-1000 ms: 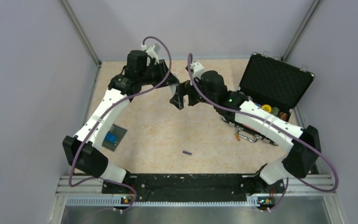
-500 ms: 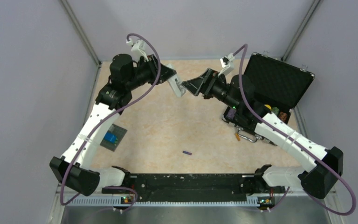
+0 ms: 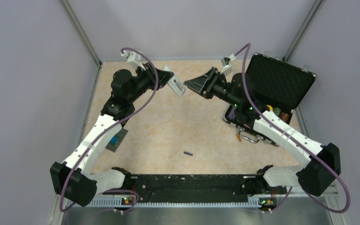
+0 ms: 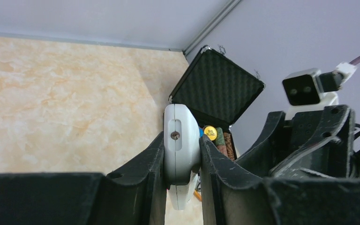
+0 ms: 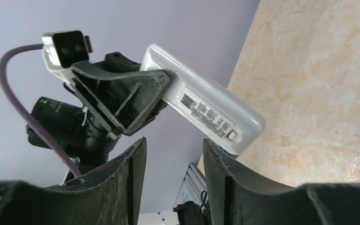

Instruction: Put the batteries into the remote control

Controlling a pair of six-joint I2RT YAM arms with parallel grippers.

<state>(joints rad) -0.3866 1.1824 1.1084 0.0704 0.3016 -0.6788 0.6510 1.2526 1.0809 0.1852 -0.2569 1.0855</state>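
My left gripper (image 3: 172,81) is shut on the white remote control (image 3: 178,86) and holds it in the air over the far part of the table. In the left wrist view the remote (image 4: 181,123) is clamped edge-on between both fingers. My right gripper (image 3: 191,85) faces it from the right, jaws partly open with nothing between them. In the right wrist view the remote's labelled back (image 5: 207,111) hangs just beyond the right fingertip (image 5: 211,150). One dark purple battery (image 3: 188,153) lies on the table near the front.
An open black case (image 3: 277,80) stands at the back right, with poker chips (image 3: 268,108) inside. A dark grey card with a blue patch (image 3: 113,139) lies under the left arm. A small orange item (image 3: 238,137) lies by the case's front.
The left arm has risen with the remote still in it. The right gripper has swung up to face the remote, and its jaws have narrowed.
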